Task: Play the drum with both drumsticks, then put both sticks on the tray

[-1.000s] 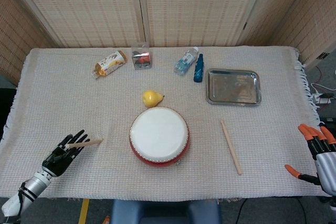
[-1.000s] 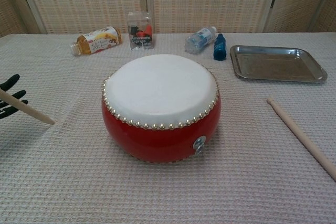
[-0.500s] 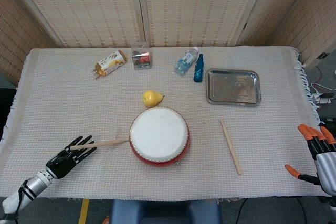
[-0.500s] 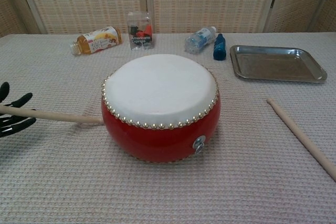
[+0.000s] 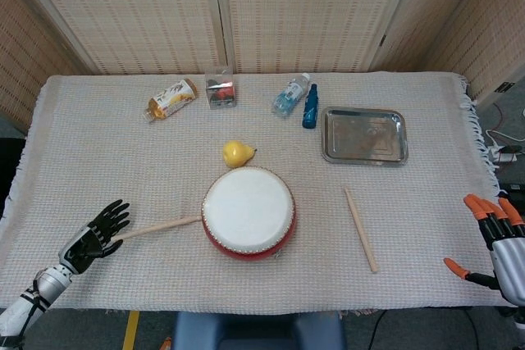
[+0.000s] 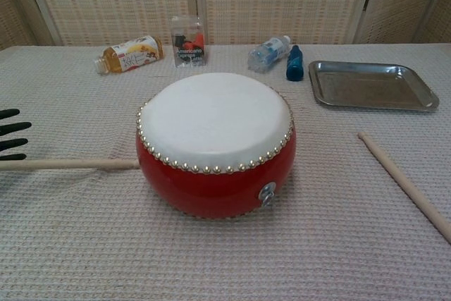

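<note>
Left hand (image 5: 94, 234) sits at the near-left of the table (image 5: 82, 145), fingers spread; the left drumstick (image 5: 160, 225) runs from it toward the drum (image 5: 248, 211), tip at the drum's left side wall. The stick passes between the thumb and fingers. Can't tell whether the hand actually pinches it or it just lies on the cloth, since contact is too small to resolve in the head view. My read: the step is letting go of that stick, so open the fingers fully, leaving the stick on the cloth against the drum. Drum is centre-near, white head up, a yellow pear (image 5: 237, 152) just behind it. Second drumstick (image 5: 360, 229) lies loose on the cloth right of the drum, well apart from the right hand (image 5: 492, 239), which hangs open off the near-right table edge holding nothing; it needs to come in and grasp near the near end. Tray (image 5: 331, 150) is back-right, bare metal, with a blue bottle (image 5: 310, 106), clear water bottle (image 5: 291, 93), plastic box (image 5: 220, 88) and orange bottle (image 5: 171, 98) along the back. Views: the chest view shows the stick tip touching the drum wall low down and only fingertips (image 6: 10, 126) of the left hand; the right hand and pear are missing there. The head view gives both hands and the full layout.
</note>
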Action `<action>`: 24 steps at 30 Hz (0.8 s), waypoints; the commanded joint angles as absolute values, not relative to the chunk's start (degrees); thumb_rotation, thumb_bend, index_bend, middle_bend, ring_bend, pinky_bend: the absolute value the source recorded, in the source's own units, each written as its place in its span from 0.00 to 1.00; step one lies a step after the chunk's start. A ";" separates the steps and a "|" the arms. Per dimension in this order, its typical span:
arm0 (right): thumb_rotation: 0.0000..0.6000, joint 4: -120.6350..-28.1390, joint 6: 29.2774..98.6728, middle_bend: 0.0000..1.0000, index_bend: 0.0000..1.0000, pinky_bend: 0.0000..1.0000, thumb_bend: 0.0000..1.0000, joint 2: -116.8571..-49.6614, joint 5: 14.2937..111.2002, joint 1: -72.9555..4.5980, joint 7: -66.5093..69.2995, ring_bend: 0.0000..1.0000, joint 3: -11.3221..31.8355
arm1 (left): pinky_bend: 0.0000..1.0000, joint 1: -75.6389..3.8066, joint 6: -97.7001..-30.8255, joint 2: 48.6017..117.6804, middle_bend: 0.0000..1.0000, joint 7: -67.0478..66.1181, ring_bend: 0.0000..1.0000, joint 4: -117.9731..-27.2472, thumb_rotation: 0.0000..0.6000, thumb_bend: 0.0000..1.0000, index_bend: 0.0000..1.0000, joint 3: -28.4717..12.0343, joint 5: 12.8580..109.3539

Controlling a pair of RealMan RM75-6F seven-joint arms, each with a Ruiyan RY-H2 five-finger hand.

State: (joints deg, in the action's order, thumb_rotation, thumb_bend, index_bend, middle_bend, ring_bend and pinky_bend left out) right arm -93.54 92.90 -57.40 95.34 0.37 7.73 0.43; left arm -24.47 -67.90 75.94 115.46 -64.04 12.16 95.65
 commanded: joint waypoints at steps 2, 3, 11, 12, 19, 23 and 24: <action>0.84 -93.61 92.91 0.07 0.00 0.02 0.14 -57.35 95.43 0.35 7.74 0.00 0.40 | 0.00 -22.42 -66.34 73.92 0.00 99.49 0.00 -68.08 1.00 0.35 0.06 9.74 89.99; 0.84 -93.64 92.91 0.07 0.00 0.02 0.14 -57.33 95.46 0.34 7.75 0.00 0.39 | 0.00 -22.24 -66.27 73.76 0.00 97.54 0.00 -68.35 1.00 0.35 0.07 9.35 89.29; 0.84 -94.20 92.57 0.07 0.00 0.02 0.14 -57.24 96.09 -0.09 7.29 0.00 0.33 | 0.00 -19.20 -70.98 72.66 0.01 42.08 0.00 -77.88 1.00 0.35 0.25 3.33 78.77; 0.84 -94.24 92.55 0.07 0.00 0.02 0.14 -57.27 96.20 -0.16 7.26 0.00 0.33 | 0.00 -19.31 -70.99 72.86 0.01 37.28 0.00 -79.16 1.00 0.35 0.27 3.11 78.29; 0.84 -94.18 92.61 0.07 0.00 0.02 0.14 -57.27 96.52 -0.22 7.41 0.00 0.16 | 0.00 -21.13 -69.84 78.47 0.03 10.27 0.00 -83.66 1.00 0.36 0.34 0.53 74.25; 0.84 -94.06 93.04 0.07 0.00 0.02 0.14 -57.08 96.22 0.12 7.70 0.00 0.13 | 0.00 -21.90 -68.77 81.29 0.03 3.92 0.00 -84.46 1.00 0.35 0.35 -0.63 72.68; 0.84 -94.03 93.06 0.07 0.00 0.02 0.14 -57.07 96.18 0.16 7.74 0.00 0.11 | 0.00 -21.99 -68.60 81.74 0.03 2.81 0.00 -84.59 1.00 0.35 0.35 -0.84 72.36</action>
